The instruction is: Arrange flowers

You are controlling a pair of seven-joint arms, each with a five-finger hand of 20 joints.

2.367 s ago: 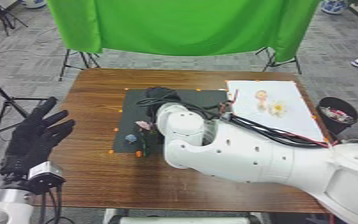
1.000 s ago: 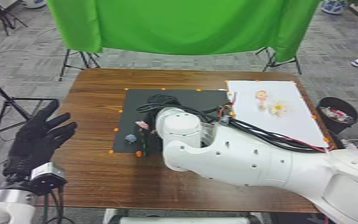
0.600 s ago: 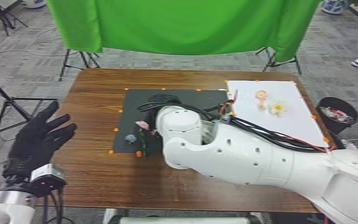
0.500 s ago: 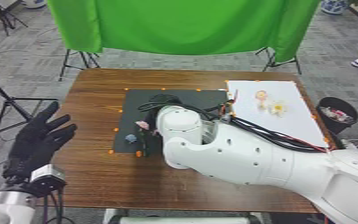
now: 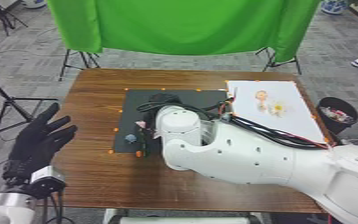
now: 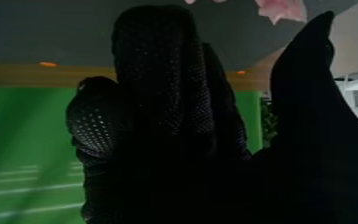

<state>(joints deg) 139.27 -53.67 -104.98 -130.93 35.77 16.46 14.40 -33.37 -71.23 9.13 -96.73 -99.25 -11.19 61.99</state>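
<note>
In the head view, my right hand (image 5: 164, 98) is over the dark mat (image 5: 186, 93), partly covered by its own wrist and cables. A pink flower (image 5: 141, 123) and a blue one (image 5: 130, 138) lie on the mat, on the left side of the right forearm. In the right wrist view, the right hand (image 6: 162, 95) has its fingers fairly straight and its thumb apart, with a pink flower (image 6: 282, 9) beyond the fingertips. An orange flower (image 5: 262, 94) and a white-yellow flower (image 5: 278, 108) rest on the white sheet (image 5: 298, 120). My left hand (image 5: 35, 142) is open beside the table's left edge.
The brown table (image 5: 95, 115) carries small orange markers around the mat and sheet. A black bin (image 5: 337, 116) stands off the table's right edge. Behind the far edge hangs a green cloth (image 5: 175, 30), and a tripod (image 5: 15, 102) is at the left.
Since the earliest frame, my right hand has come slightly nearer over the mat, and its forearm has shifted a little. The left hand has turned slightly, then kept still.
</note>
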